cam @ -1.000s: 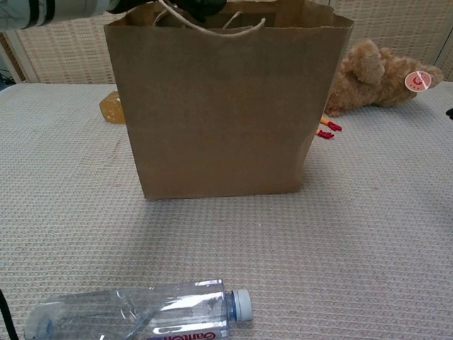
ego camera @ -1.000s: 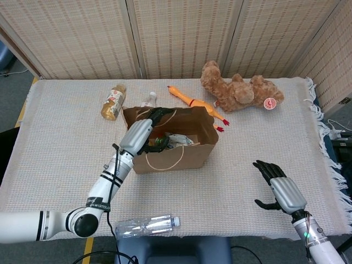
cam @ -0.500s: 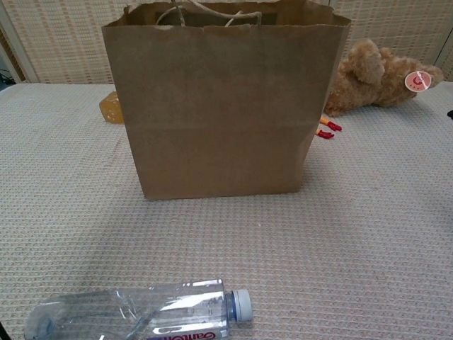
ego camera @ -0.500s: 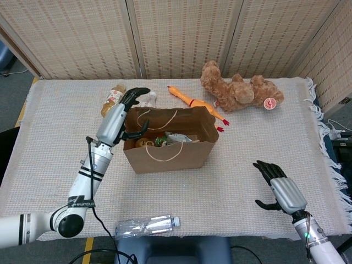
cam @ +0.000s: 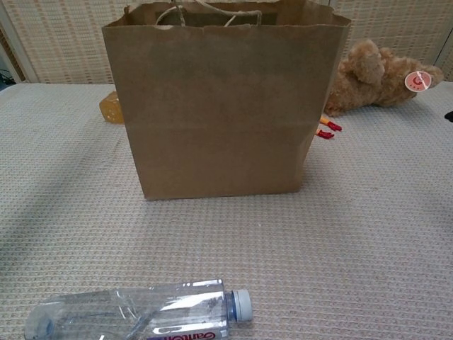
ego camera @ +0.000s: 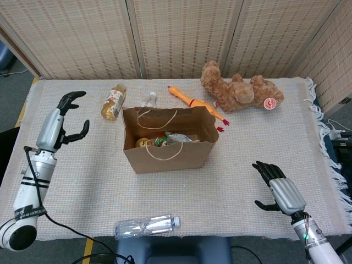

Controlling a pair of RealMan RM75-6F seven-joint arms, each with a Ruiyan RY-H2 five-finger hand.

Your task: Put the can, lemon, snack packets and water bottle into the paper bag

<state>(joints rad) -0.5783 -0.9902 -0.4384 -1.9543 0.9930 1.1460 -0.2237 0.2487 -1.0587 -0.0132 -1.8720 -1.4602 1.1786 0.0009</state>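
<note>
**Left hand pulls clear of bag; water bottle yet to be packed**

Withdrawn from the paper bag, where it reached a second ago, the left hand now hangs over the far left of the cloth-covered table, its fingers apart and curved, holding nothing. Its white arm runs down to the front left corner. The right hand, unmoved, lies near the front right edge with its dark fingers spread and nothing in them.

Between the two, the brown bag stands upright and open at mid-table. Seen from the head camera, it holds a lemon at its left end and snack packets beside it; a can cannot be made out for certain among them. The clear water bottle lies on its side at the front edge, well apart from the bag, its cap pointing right.

Behind the bag lie an amber drink bottle, a rubber chicken and a brown teddy bear, with a second clear bottle just beyond the bag's back rim.
</note>
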